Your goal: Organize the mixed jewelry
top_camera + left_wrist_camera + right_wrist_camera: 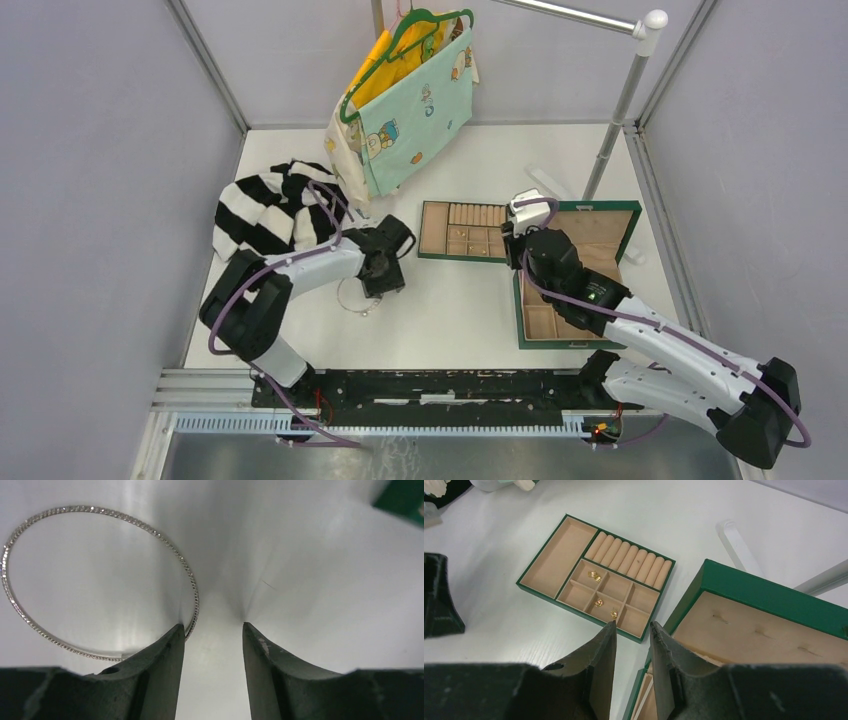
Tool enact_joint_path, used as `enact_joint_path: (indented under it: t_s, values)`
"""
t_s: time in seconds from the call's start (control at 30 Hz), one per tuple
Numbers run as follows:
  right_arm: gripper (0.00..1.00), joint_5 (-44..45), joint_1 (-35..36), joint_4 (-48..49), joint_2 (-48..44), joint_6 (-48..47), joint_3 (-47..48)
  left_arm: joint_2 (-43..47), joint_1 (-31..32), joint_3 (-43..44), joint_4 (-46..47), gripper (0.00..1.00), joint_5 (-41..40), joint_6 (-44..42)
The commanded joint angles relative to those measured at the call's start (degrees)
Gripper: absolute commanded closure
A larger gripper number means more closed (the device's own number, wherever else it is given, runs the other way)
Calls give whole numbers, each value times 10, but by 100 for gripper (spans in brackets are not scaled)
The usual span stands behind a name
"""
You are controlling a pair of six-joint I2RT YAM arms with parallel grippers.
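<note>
Left gripper (214,626): lowered to the white table (320,580), jaws partly apart with nothing between them; the left fingertip (172,640) meets the rim of the bangle.
Thin pale bangle (195,592): lying flat on the table, to the left of the gap between the jaws, outside it.
Right gripper (631,625): poised above the near edge of the tan divided tray (551,562), jaws narrowly parted, holding nothing.
Gold pieces (599,602): four, in pairs in two of the tray's small square compartments.
Green box (764,592): open, just right of the tray.
Behind: a striped garment (265,210) heaped at the table's far left.
</note>
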State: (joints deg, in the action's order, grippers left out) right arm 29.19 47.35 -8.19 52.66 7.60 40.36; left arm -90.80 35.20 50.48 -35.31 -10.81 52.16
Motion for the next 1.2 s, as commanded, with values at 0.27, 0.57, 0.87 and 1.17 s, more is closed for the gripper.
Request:
enact_joint_path:
  t_s: [0.27, 0.57, 0.87, 1.17]
  values:
    - [63, 24, 0, -30, -11, 3, 28, 22, 142, 100, -65, 46, 4, 10]
    - [63, -1, 7, -53, 11, 22, 52, 76, 95, 125, -42, 43, -65, -50]
    - [62, 42, 61, -74, 47, 47, 74, -51, 58, 224, 47, 42, -111, -99]
    - [62, 89, 71, -114, 23, 77, 75, -229, 12, 354, 74, 44, -95, -155]
